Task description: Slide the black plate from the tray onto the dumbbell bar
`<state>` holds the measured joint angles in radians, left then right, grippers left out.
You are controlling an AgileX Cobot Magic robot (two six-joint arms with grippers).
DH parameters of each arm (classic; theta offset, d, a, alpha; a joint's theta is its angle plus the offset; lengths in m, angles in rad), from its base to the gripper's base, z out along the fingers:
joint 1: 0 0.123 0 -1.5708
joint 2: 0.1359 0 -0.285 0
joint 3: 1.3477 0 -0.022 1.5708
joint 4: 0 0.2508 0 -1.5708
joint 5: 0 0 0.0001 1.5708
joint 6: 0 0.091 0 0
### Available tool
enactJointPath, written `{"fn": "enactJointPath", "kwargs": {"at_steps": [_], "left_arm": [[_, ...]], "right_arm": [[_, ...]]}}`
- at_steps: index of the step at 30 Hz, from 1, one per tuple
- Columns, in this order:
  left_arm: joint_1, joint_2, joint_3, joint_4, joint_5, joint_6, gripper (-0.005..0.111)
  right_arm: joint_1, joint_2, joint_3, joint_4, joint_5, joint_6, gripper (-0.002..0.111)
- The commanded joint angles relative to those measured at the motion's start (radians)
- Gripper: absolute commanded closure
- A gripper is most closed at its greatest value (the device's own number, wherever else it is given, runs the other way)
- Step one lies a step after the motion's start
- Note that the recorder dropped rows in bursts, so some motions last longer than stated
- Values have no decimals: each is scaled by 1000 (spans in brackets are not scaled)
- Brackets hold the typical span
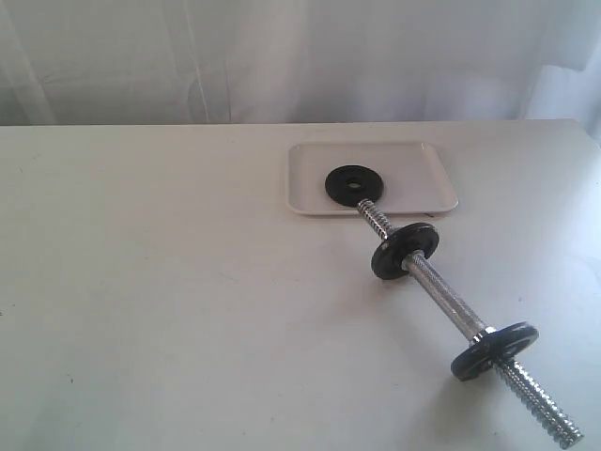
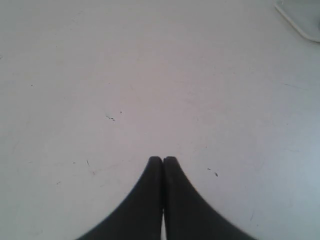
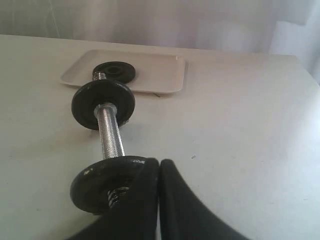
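The black plate (image 1: 353, 183) lies flat in the pale tray (image 1: 413, 164), near its front rim. The chrome dumbbell bar (image 1: 451, 296) runs diagonally from that rim toward the table's near right, its far threaded end right beside the plate. Two more black discs sit on the bar, one near the tray (image 1: 404, 249) and one near the front end (image 1: 493, 349). Neither gripper shows in the exterior view. My right gripper (image 3: 159, 161) is shut and empty, above and well short of the nearer disc (image 3: 100, 185); the plate (image 3: 114, 71) and tray (image 3: 160, 75) lie beyond. My left gripper (image 2: 163, 158) is shut over bare table.
A corner of the tray (image 2: 305, 22) shows at the edge of the left wrist view. The white table (image 1: 141, 282) spreads wide to the left of the bar. Its far edge (image 1: 587, 136) runs close to the tray, and a white curtain hangs behind.
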<state>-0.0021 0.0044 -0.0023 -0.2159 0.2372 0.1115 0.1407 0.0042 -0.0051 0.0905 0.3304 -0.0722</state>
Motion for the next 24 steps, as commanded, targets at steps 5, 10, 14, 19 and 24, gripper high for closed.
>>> {"fn": "enactJointPath", "kwargs": {"at_steps": [5, 10, 14, 19, 24], "left_arm": [[-1, -4, 2, 1, -31, 0, 107], [-1, -4, 2, 1, -162, 0, 107], [-1, -4, 2, 1, -355, 0, 107], [-1, -4, 2, 1, -585, 0, 107], [-1, -4, 2, 1, -668, 0, 107]], "right_arm": [[-2, -4, 5, -5, -10, -1, 108], [-2, -4, 5, -5, -10, -1, 108], [-2, -4, 5, -5, -10, -1, 108], [-2, -4, 5, -5, -10, -1, 108], [-2, -4, 5, -5, -10, -1, 108]]}}
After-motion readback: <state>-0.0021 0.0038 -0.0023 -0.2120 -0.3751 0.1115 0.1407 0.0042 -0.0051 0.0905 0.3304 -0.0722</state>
